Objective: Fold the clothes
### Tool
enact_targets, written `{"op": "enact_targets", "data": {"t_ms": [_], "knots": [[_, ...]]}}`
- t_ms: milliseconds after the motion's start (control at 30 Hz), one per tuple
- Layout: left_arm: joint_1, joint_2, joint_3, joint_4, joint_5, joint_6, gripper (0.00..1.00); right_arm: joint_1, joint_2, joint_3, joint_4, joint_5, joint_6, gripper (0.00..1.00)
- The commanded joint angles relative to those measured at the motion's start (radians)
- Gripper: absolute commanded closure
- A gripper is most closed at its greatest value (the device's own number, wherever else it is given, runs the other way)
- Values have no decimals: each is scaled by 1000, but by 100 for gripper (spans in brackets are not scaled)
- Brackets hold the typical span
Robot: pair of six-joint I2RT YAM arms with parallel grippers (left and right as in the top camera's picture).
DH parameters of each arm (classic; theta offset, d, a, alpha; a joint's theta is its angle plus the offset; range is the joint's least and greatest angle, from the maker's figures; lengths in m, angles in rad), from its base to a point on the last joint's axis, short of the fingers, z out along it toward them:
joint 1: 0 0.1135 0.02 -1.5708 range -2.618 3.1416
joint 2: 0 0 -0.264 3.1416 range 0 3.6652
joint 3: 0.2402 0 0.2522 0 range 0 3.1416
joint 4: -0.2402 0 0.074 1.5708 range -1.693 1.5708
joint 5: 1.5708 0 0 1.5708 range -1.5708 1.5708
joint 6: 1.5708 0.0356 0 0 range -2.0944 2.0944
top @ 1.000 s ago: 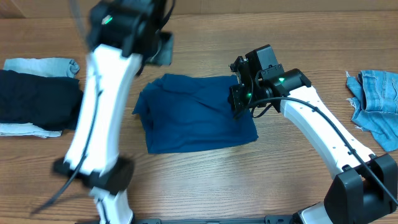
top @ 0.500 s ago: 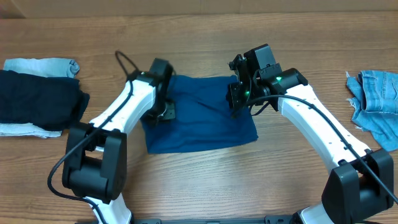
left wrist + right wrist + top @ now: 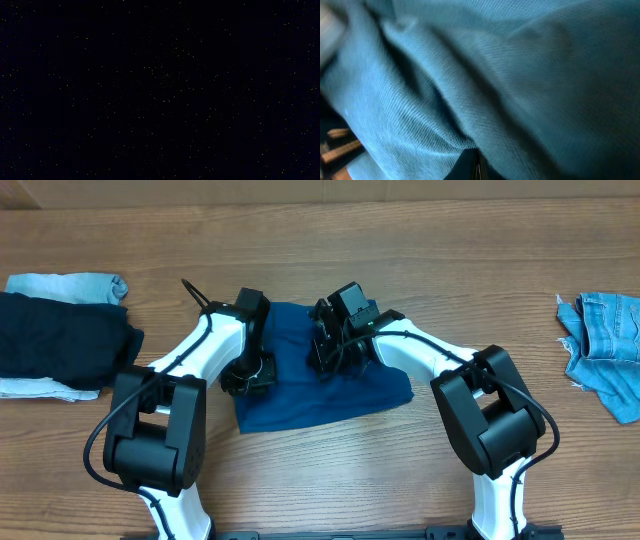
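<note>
The wooden table spans the whole overhead view, and at its middle lies the royal-blue polo shirt, gathered into a rough rectangle with a straight lower edge and a rumpled upper part. Both white arms arch in over it and hide much of its top half. Well apart at the left edge sits a folded near-black garment with a pale blue cloth just behind it; a frayed denim piece lies at the far right. The left gripper presses on the shirt's left border; its wrist view is black, so I cannot tell how its jaws stand. The right gripper is closed, apparently pinching a fold, with ribbed knit filling its camera.
</note>
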Motion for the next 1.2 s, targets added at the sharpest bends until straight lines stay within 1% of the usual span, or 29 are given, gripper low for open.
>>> {"op": "enact_targets", "data": {"t_ms": [0,67,200,267,333,400,433,467,500,567,600,633,667,733,767,800,900,1033,1100,1133,1167], "knots": [[-39,63,-41,-65,43,39,88,-46,74,3,87,188,87,96],[-39,63,-42,-97,26,39,88,-119,74,14,136,194,87,96],[-39,63,-42,-121,-15,39,86,-250,74,26,119,135,86,96],[-39,63,-42,-121,-31,39,87,-278,74,26,91,120,74,96],[-39,63,-40,-110,-37,47,92,-291,60,37,56,19,16,96],[-39,62,-16,-114,-46,50,92,-297,30,64,2,-26,-2,96],[-39,62,24,-138,-46,66,93,-302,-15,102,-66,-33,-8,96],[-39,62,96,-185,-46,91,94,-307,-66,137,-125,-40,-53,95],[-39,62,145,-214,-46,107,94,-310,-119,158,-164,-39,-80,95],[-42,60,278,-272,-45,127,94,-314,-208,169,-228,-36,-84,94],[-47,52,397,-280,-21,152,94,-305,-257,169,-300,-39,-83,95],[-47,51,449,-243,-3,151,96,-285,-257,166,-346,-39,-80,95],[-47,51,460,-171,12,149,96,-266,-253,151,-360,-38,-79,96],[-47,61,446,-19,55,131,96,-218,-240,114,-356,29,-20,96],[-47,71,433,41,107,130,96,-197,-236,90,-341,58,8,96],[-47,80,424,68,143,126,96,-167,-228,51,-310,72,39,96],[-47,97,421,-38,145,154,96,-138,-213,-18,-242,79,64,96],[-45,94,421,-173,145,174,96,-138,-192,-18,-206,79,64,96],[-45,86,435,-285,146,179,96,-137,-164,-18,-185,77,64,96],[-45,72,464,-367,146,185,96,-133,-147,-18,-178,65,64,96],[-45,50,483,-409,146,189,96,-127,-138,-18,-170,50,64,96]]}}
